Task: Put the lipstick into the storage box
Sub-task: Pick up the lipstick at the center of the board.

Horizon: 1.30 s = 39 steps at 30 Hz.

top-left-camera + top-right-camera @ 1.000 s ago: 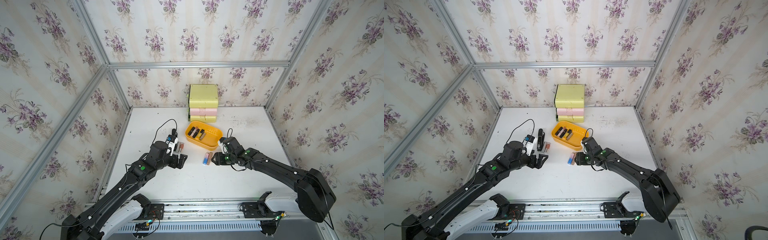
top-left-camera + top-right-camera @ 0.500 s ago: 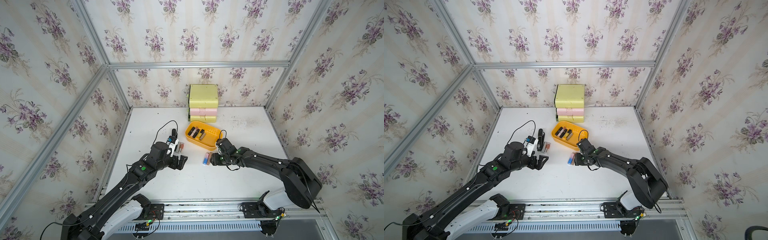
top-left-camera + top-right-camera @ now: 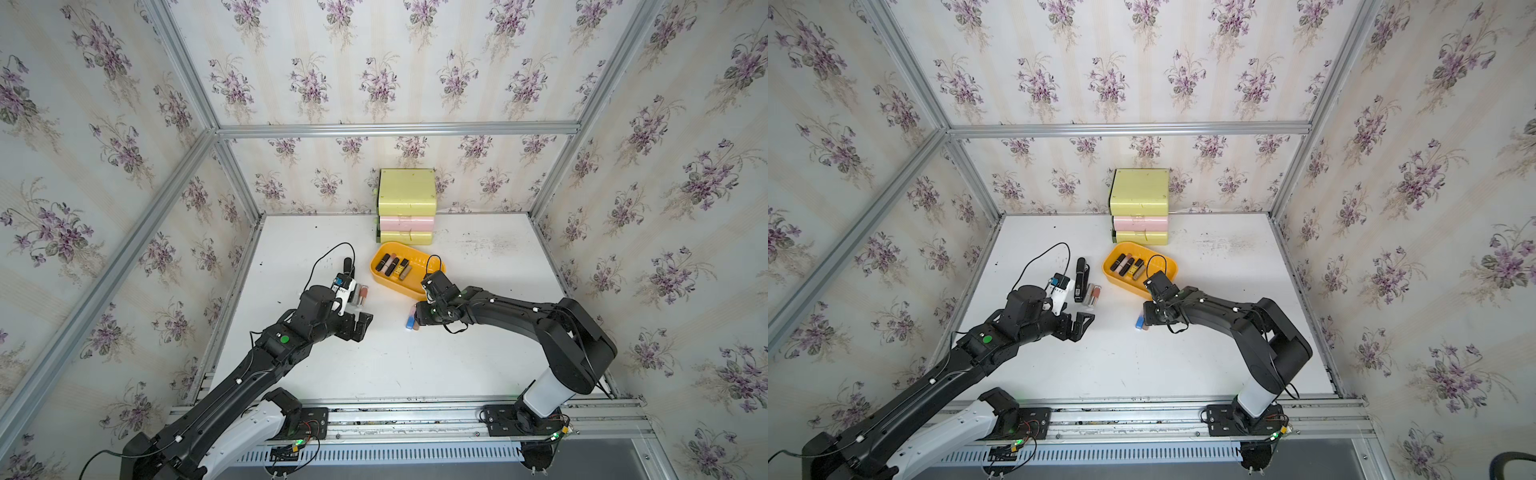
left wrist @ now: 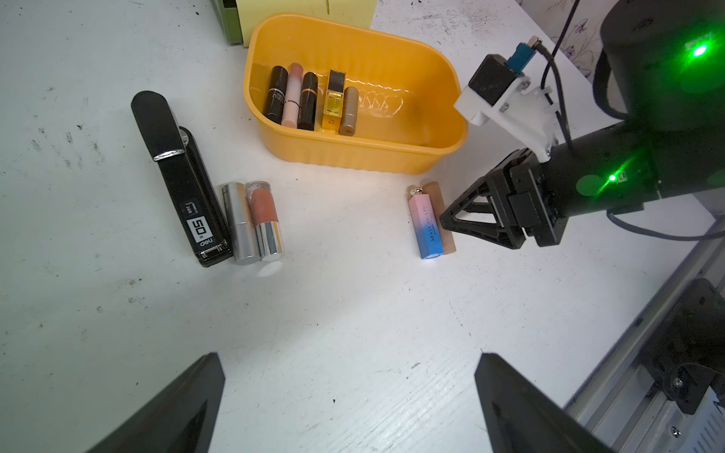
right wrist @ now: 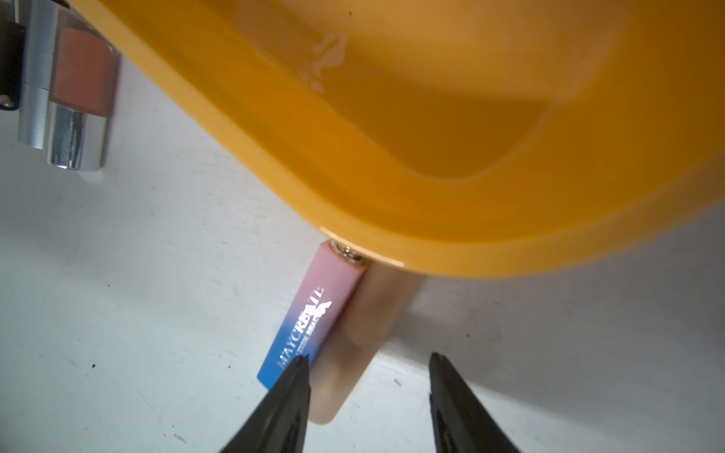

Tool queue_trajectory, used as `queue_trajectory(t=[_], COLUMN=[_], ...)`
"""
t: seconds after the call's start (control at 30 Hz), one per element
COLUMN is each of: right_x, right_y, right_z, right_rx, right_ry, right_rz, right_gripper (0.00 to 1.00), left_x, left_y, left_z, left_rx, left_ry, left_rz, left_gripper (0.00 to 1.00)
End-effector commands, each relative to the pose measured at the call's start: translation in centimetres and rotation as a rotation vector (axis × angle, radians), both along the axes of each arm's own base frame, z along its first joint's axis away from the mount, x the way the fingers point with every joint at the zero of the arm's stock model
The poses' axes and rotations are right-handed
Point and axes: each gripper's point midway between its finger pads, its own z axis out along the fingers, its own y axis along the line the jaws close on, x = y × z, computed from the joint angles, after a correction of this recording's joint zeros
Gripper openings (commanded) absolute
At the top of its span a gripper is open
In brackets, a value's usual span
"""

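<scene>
The storage box, a glossy orange-yellow plastic tray with rounded corners and low walls, holds five capped lipsticks side by side at one end. Just off its corner, on the scuffed white table, a square pink-to-blue lipstick tube lies touching a matte beige cylindrical tube. The right gripper straddles the beige tube with its black wedge fingers partly apart, not clamped. The left gripper gapes wide, apart from the box.
</scene>
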Motion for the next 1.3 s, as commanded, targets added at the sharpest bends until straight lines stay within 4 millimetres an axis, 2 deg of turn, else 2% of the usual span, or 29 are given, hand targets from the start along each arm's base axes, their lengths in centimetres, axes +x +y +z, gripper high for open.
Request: queue_trajectory(t=[0.0,0.37,0.7,0.93,1.27], right_x=[0.1,-0.1,-0.6,-0.9,-2.1], right_y=[-0.3,-1.0,-1.7,-3.3,-4.8], right_z=[-0.4,-1.3,-2.2,-2.5,-3.2], right_rx=[-0.035,-0.088,-0.125,-0.197,-0.237], right_ry=[-0.006,-0.003,0.014,0.009,0.026], right_rz=[0.011,0.019,0.021,0.013,0.012], right_gripper=[0.52,0.47,0.47,0.46,0.30], left_x=[0.1,0.0,-0.1,-0.1,0.0], left_y=[0.2,0.3,0.4,0.4,0.1], left_z=[0.0,-0.1,-0.2,-0.2,-0.1], left_rx=[0.013,0.013,0.007,0.002,-0.005], left_ry=[-0.010,-0.008,-0.005,-0.007,-0.004], left_rz=[0.001,0.010,0.015,0.015,0.008], left_gripper=[1.00,1.00,1.00,1.00,1.00])
